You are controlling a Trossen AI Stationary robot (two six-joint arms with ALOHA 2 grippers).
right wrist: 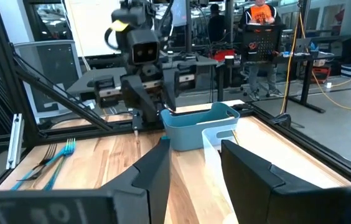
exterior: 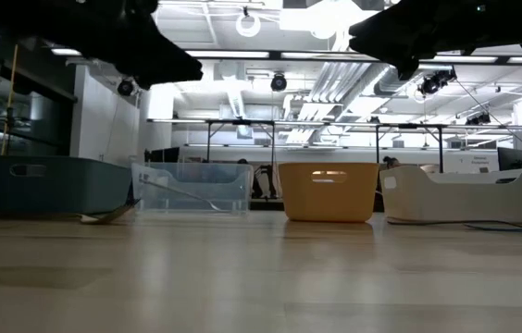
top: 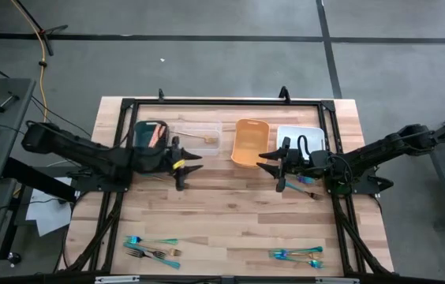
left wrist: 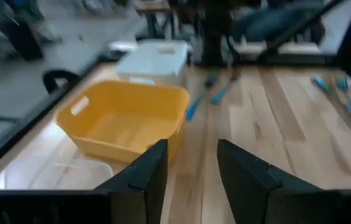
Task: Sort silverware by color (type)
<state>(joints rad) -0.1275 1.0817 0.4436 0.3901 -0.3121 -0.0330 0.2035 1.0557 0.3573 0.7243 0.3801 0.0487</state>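
Silverware lies in groups on the table. Teal-blue forks (top: 151, 248) lie near the front left, a teal and gold bunch (top: 297, 254) near the front right, and blue pieces (top: 309, 186) lie under my right arm. A gold piece (top: 207, 140) lies in the clear bin (top: 199, 130). Something salmon (top: 157, 134) lies in the teal bin (top: 148, 136). My left gripper (top: 197, 162) hovers open in front of the clear bin. My right gripper (top: 262, 161) hovers open by the orange bin (top: 250, 143). Both hold nothing (left wrist: 192, 149) (right wrist: 195, 152).
Four bins stand in a row along the far edge: teal, clear, orange, and white (top: 300, 138). One utensil (exterior: 108, 216) lies on the table before the teal bin. The table's middle (top: 230, 213) is bare wood. A black frame (top: 230, 102) runs round the table. A person (right wrist: 262, 31) stands far behind.
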